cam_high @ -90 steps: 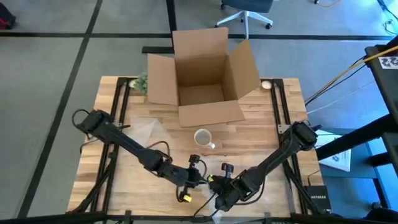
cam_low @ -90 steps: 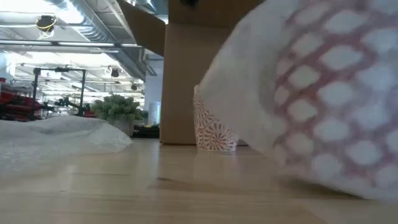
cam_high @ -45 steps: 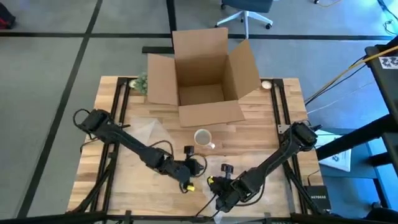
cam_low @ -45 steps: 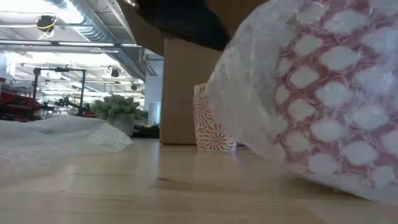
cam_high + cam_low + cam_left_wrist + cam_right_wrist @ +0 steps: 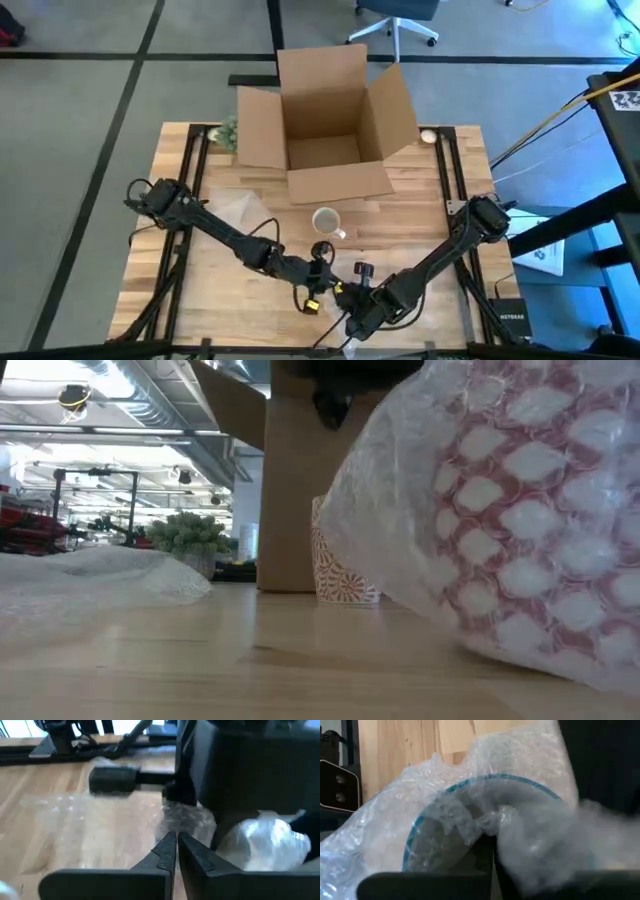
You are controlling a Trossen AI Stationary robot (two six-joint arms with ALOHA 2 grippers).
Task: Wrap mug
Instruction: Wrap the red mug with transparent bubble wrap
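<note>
Behind the mug [image 5: 325, 221], the cardboard box [image 5: 325, 125] stands open. Left gripper [image 5: 175, 847] is closed; right gripper [image 5: 352, 322] pinches bubble wrap [image 5: 470, 815] over a blue-rimmed mug [image 5: 417, 827].

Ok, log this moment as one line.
left hand: shut, over bubble wrap | right hand: at wrapped mug | second mug: bare, upright by box

Lighting evenly from overhead, casting only soft shadows on the table [image 5: 420, 225] | glowing bright from ceiling strips in the low view | blurring the bubble wrap [image 5: 500, 510] close to both lens and wrist cameras
</note>
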